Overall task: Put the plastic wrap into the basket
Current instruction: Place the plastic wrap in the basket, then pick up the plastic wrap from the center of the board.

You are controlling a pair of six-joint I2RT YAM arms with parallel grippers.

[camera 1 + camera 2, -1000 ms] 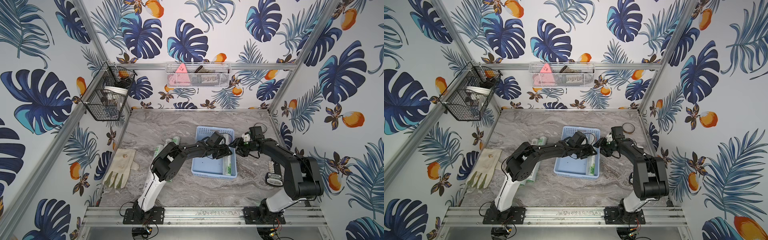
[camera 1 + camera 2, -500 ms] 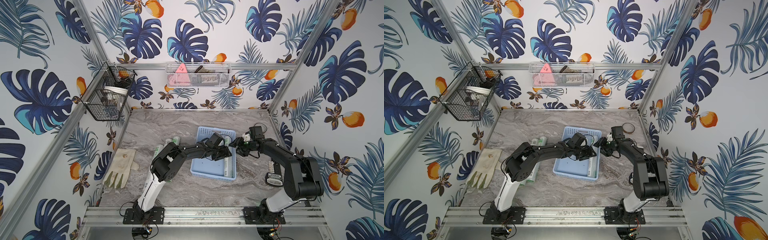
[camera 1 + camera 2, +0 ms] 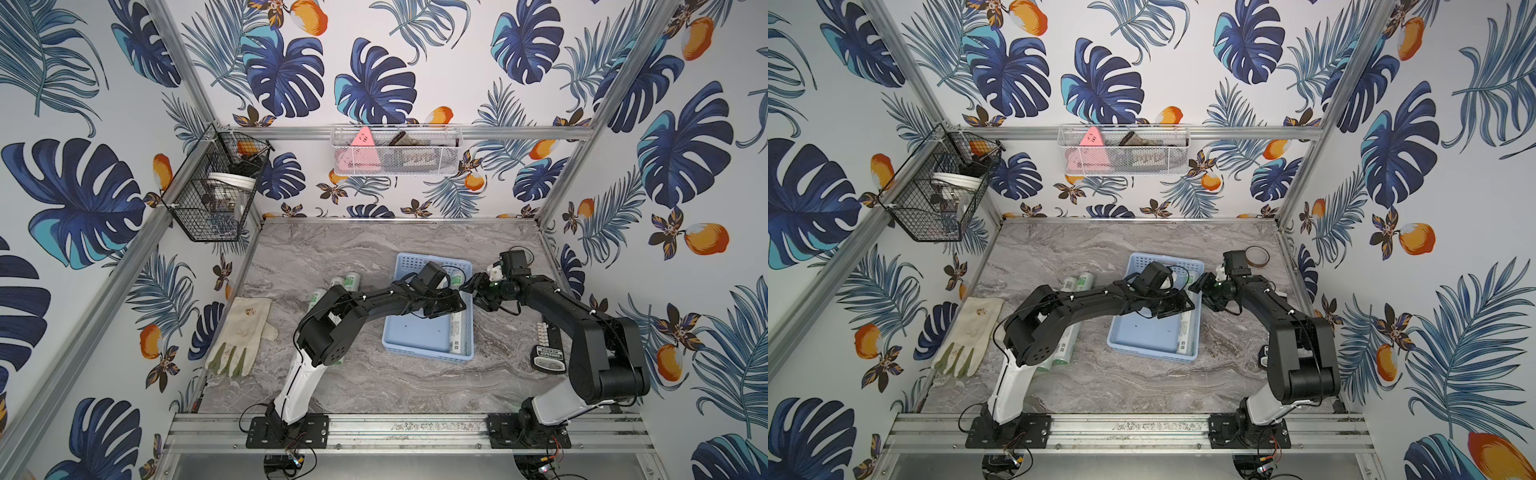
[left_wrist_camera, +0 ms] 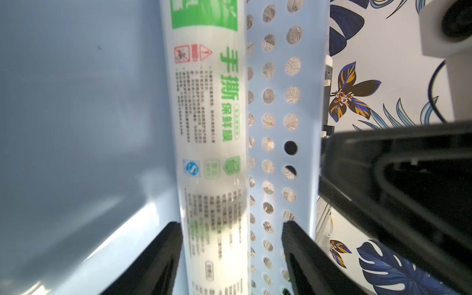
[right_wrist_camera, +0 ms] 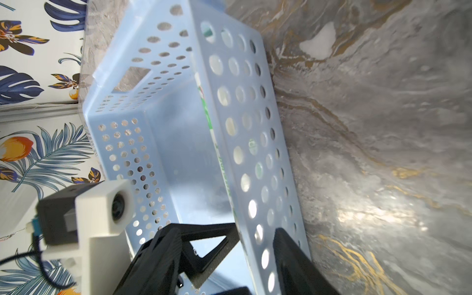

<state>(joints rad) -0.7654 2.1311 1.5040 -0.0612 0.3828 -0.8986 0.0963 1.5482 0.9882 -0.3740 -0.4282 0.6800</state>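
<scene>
Cream work glove [image 3: 241, 332] at the worktop's left edge. Just right of it, loose rolls [image 3: 1077, 284] of plastic wrap on the marble, partly under the left arm. Near the worktop's middle, the light-blue basket [image 3: 411, 332]; holds one plastic wrap roll [image 3: 456, 336] flat along its right wall. Left gripper [image 4: 229, 224] down inside, fingers spread either side of that roll, a gap showing on the wall side. Right gripper [image 5: 227, 228] beside it, fingers parted astride the basket's right wall, inner finger clear of it.
</scene>
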